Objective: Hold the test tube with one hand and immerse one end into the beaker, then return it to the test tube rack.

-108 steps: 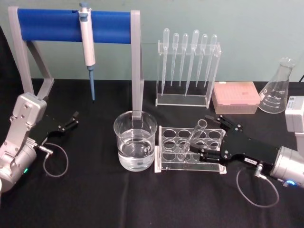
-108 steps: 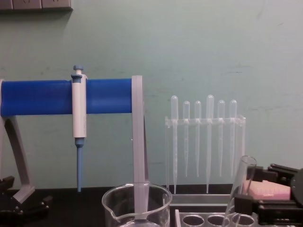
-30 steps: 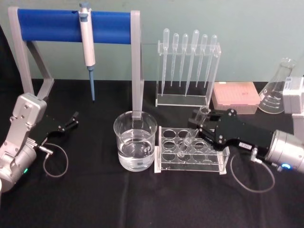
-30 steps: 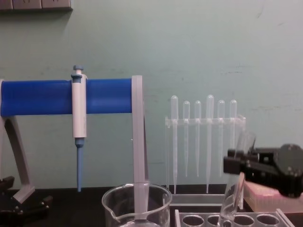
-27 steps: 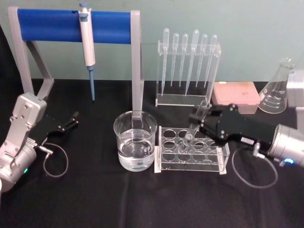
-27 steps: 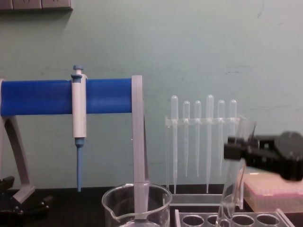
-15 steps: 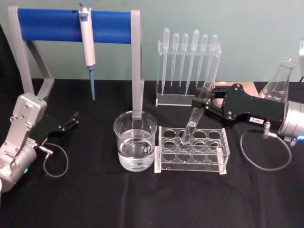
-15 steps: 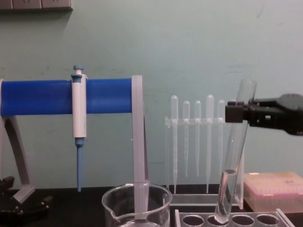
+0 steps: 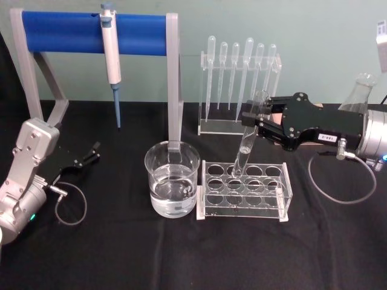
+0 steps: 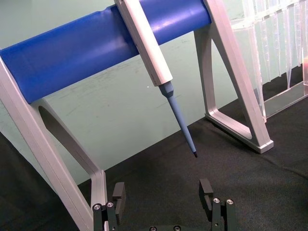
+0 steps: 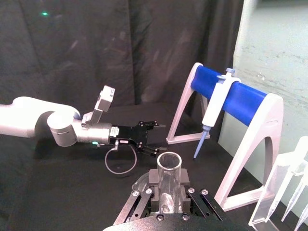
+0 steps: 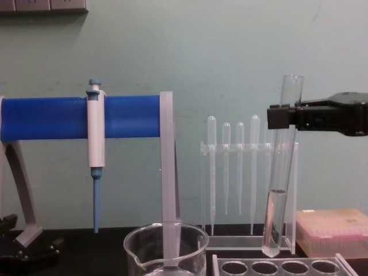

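Up and out of the rack (image 9: pixel 242 212)!
Has hoisted the test tube (image 9: pixel 247 142) clear, clenched near its rim in the right gripper (image 9: pixel 257 118), tip just above the holes; beaker (image 9: pixel 172 181) next. Leaves the left gripper (image 9: pixel 91 154) parked, spread.

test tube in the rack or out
Out: the test tube hangs with its bottom just above the rack, held near its top by the right gripper.

Right gripper (image 9: pixel 251 118): black body, white label (image 9: pixel 326 138), silver wrist (image 9: pixel 375 136), grey looping cable (image 9: pixel 344 203).
Left gripper (image 9: pixel 92 152): black jaws, silver-grey arm (image 9: pixel 33 148), green light (image 9: pixel 31 216), grey cable loop (image 9: pixel 86 208).
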Tool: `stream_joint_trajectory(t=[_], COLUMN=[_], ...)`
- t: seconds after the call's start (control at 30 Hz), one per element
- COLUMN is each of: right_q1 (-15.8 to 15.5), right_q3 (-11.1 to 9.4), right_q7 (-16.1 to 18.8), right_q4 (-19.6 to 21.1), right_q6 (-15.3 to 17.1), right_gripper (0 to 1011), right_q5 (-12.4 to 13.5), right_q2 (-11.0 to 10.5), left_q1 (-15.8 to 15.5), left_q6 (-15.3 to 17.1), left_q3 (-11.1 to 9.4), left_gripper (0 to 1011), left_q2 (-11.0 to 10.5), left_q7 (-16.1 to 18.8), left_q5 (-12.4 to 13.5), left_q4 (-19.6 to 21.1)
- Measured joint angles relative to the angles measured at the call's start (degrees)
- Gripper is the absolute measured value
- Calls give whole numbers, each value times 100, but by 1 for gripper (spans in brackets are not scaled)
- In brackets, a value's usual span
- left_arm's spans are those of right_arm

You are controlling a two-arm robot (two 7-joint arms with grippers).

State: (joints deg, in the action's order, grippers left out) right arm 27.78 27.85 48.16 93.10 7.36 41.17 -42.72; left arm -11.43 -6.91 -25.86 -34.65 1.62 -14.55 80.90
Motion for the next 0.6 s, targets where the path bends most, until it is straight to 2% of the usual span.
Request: stream_joint_trajectory(t=[0.4, 0.6], right_q1=[261, 292], right_q3=[160, 193], right_q7=[-124, -131], right_q4=[55, 62], right_q6=[153, 176], right_gripper=[237, 237], right_q5=[77, 93], right_q2=[-66, -78], left_q1=[0, 0], left_q6=[0, 0], left_q3=[0, 0], left_gripper=[1000, 1000], left_q2=[0, 0], left_q7=[0, 0], left_q5=[0, 0], left_q4=[0, 0])
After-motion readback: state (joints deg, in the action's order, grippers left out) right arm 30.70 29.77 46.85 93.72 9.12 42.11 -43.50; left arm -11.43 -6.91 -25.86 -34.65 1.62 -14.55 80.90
